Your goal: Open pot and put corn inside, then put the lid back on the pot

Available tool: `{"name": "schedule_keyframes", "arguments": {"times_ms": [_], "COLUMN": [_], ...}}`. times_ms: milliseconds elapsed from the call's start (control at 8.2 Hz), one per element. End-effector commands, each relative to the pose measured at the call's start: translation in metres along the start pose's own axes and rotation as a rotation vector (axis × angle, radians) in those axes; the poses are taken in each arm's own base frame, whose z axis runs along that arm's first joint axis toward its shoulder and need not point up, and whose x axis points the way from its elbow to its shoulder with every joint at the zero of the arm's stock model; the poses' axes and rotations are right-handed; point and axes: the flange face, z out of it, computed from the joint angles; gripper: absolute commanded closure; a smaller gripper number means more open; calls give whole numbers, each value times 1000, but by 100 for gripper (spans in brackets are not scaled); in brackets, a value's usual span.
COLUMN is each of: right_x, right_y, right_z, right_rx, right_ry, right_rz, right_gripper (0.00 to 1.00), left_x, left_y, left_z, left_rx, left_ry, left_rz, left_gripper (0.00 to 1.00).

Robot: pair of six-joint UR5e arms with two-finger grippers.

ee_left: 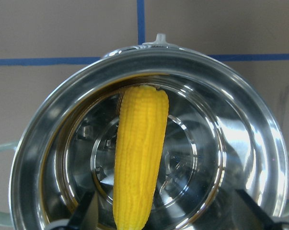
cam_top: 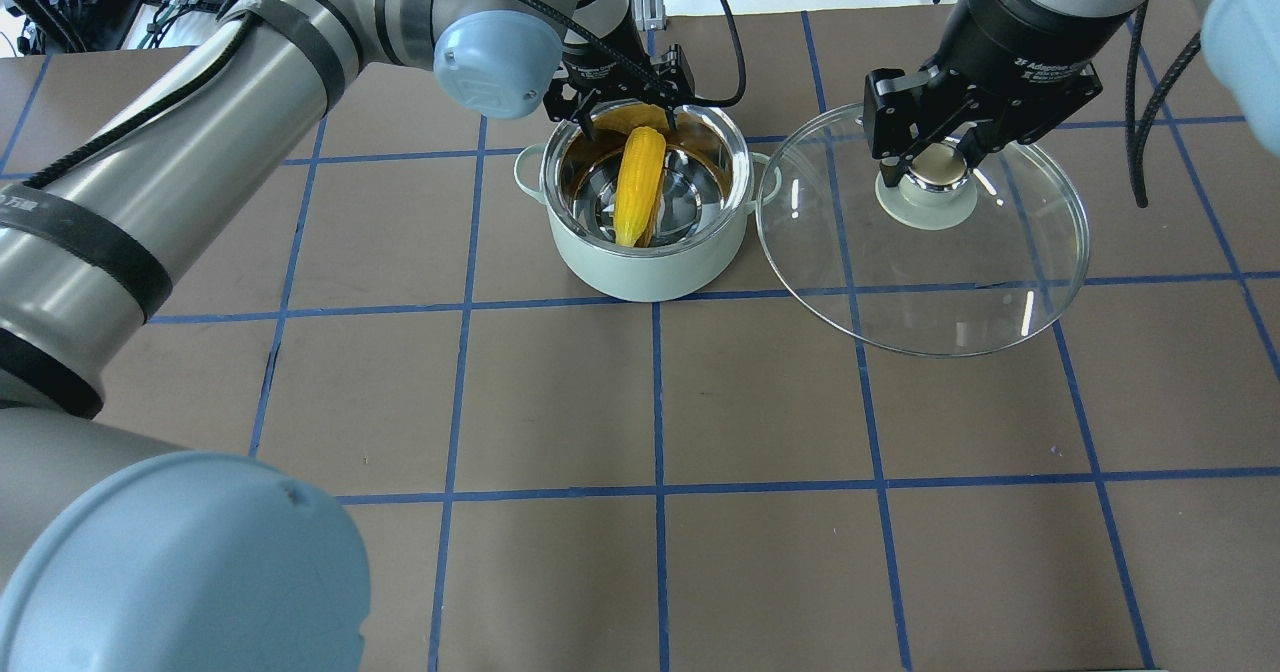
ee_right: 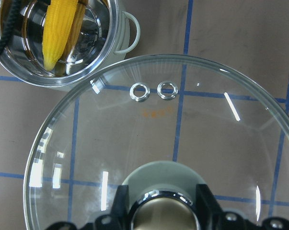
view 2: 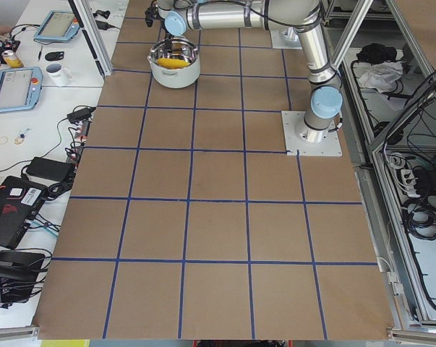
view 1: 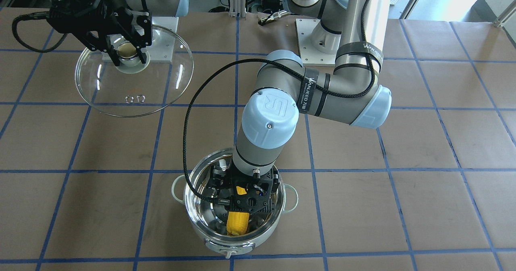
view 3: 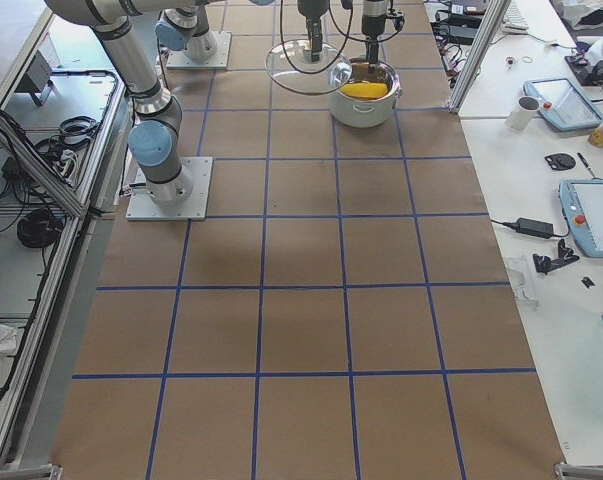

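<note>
The mint-green pot stands open at the far middle of the table. The yellow corn lies inside it, leaning against the steel wall, and also shows in the left wrist view. My left gripper hangs over the pot's far rim, open, its fingers apart on either side of the corn's end without touching it. My right gripper is shut on the beige knob of the clear glass lid and holds it off the table to the pot's right. The lid's two vent rings face the pot.
The brown table paper carries a blue tape grid. The arms' white base plates sit at the robot's side. Side benches beyond the table's far edge hold tablets, a mug and cables. Metal frame posts stand near the pot.
</note>
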Motion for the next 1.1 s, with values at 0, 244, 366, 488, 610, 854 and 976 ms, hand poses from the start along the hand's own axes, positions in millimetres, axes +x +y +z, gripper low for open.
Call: {"name": "schedule_keyframes", "arguments": {"times_ms": [0,244,366,488,610,854,976], "right_x": [1,1,0,1,0,-41,-78], "right_y": [-1,-4,-4,-13,-25,-69,-95], "right_z": [-3,-1,0,4,11,48,77], "right_rx": [3,-2,-2,-2,-11,37,58], "right_ry": [16,16,16,16,14,0,-2], "right_rz": [-1,1,3,7,49,91,106], "right_gripper": [80,80,80,80,80,80,80], "left_x": [-32,-67,-79,-88,-116,-153,-157], "left_y": [16,32,44,62,77,112,126], "left_z": [-78,-135,-156,-176,-190,-237,-248], "left_rx": [0,5,-10,-43,-73,-49,-75], "left_ry": [1,-14,-19,-35,-120,-165,-168], "left_rz": [36,73,54,38,-5,-107,-140], "left_gripper": [0,0,0,0,0,0,0]}}
